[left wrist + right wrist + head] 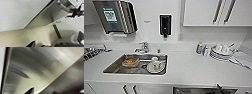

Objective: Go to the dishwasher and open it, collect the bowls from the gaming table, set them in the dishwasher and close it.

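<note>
At the near edge of the head view, below the white countertop (189, 67), the brushed steel front of the dishwasher (204, 90) shows to the right of centre, under the counter; whether it stands ajar cannot be told. Its steel face appears close up in the right wrist view, which suggests the right arm is lowered toward it to work the handle; whether either gripper is open or closed cannot be told. One recessed stainless sink (114, 67) holds used dishes, evidently awaiting washing: one clear container with orange food (130, 61) and one white plate carrying a cup (155, 67). One stack of white plates (220, 53) stands at far right. One black wall dispenser (165, 25) hangs above the tap (144, 47).
</note>
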